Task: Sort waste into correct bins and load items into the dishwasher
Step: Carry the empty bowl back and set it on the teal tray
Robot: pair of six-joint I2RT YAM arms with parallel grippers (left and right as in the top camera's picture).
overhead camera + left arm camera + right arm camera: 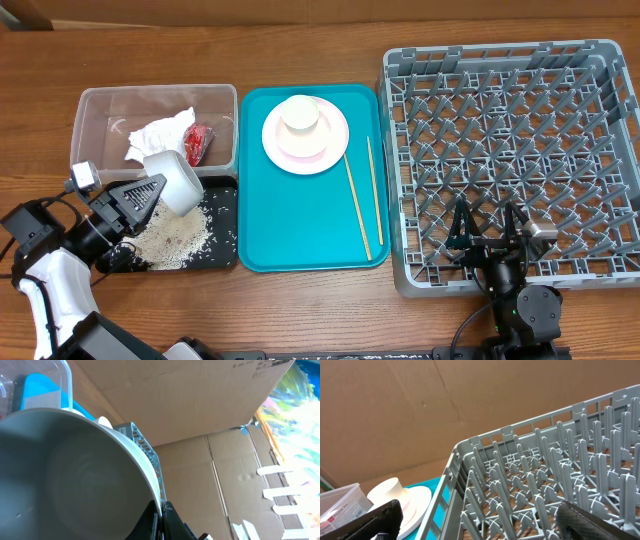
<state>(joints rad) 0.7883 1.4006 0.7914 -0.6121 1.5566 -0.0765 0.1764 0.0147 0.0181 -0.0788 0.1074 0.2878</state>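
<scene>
Above the table, left fingers are pinching the tilted bowl by its rim, right fingers are gaping empty, and a slip is risking scattered rice.

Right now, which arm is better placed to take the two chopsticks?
Right. The right gripper is open and empty over the grey dish rack; the left gripper holds the bowl over the black tray.

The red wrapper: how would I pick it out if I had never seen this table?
In the overhead view, find the clear plastic tub at the back left of the table, just left of the teal tray. Inside it, to the right of the crumpled white napkin, lies the red wrapper. It is small and shiny, the only red thing among white, grey and wooden ones.
</scene>
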